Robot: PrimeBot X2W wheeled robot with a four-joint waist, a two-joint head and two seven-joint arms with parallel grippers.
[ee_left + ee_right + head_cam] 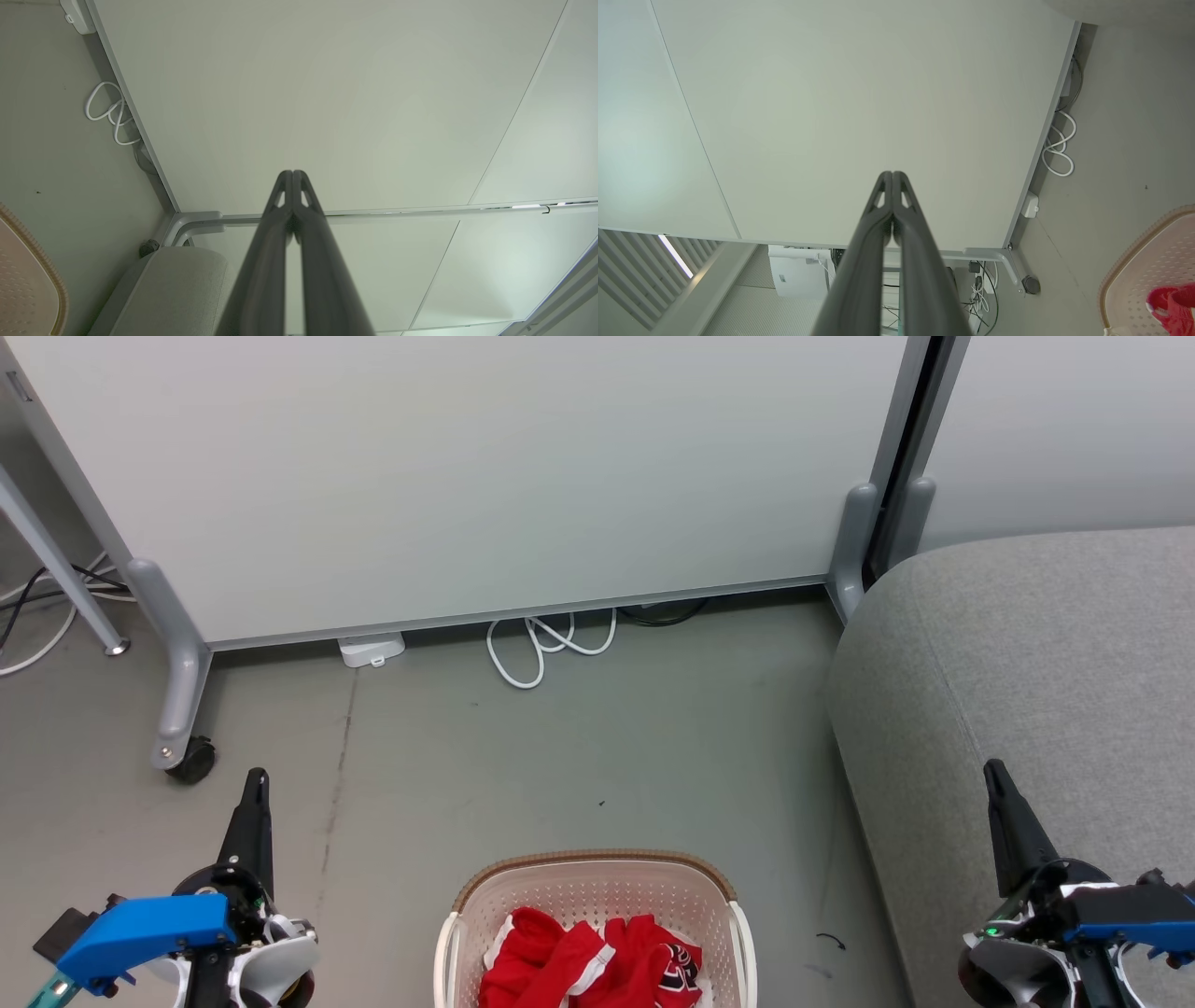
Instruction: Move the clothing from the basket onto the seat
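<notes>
the soft red sports clothing with white trim (644, 952) lies bunched inside the cream-white perforated plastic basket with a brown woven-look rim (597, 896). the basket stands on the grey-green floor (560, 756) at the bottom middle of the head view. the large grey fabric seat cushion (1027, 644) sits to the basket's right, apart from it.

the left claw (256, 782) hangs over the floor left of the basket, its two dark fingers pressed together tip to tip and gripping nothing. the right claw (995, 775) is over the seat's near part, pinched closed the same way and empty — both point towards the white wheeled partition panel (467, 476). a looped white cable (546, 649) lies on the floor at the panel's foot.
</notes>
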